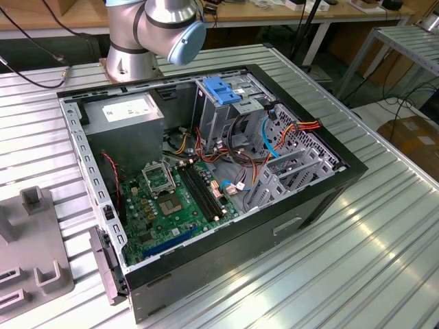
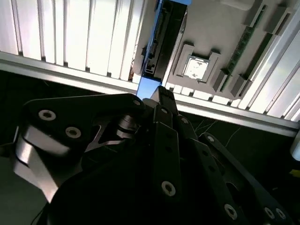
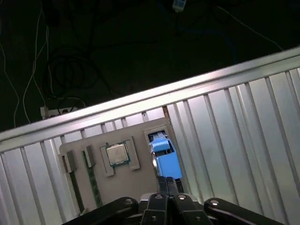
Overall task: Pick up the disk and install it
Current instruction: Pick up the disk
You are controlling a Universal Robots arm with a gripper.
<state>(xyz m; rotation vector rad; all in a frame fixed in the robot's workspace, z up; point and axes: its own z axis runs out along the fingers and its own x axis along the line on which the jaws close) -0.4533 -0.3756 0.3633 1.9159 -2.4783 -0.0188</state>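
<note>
In both wrist views my gripper (image 3: 167, 181) (image 2: 152, 97) is shut on the disk's near edge. The disk (image 3: 165, 157) shows its bright blue carrier frame in the first wrist view. In the second wrist view the disk (image 2: 161, 37) appears edge-on, dark metal with a blue strip, reaching away from the fingers. It stands at a rectangular slot (image 3: 156, 136) of a grey fixture tray (image 3: 136, 185). I cannot tell whether it rests in the slot or hangs just above it. The open computer case (image 1: 329, 188) lies on the ribbed metal table.
The tray also carries a processor chip (image 3: 116, 153) (image 2: 196, 68) and a memory stick (image 3: 92, 180) (image 2: 244, 41). Part of the tray (image 1: 41, 267) shows at the exterior view's left. Inside the case stand a metal cage with a wide blue tab (image 1: 223, 89), cables and the motherboard (image 1: 171, 199). The table edge (image 3: 140, 101) drops to a dark floor.
</note>
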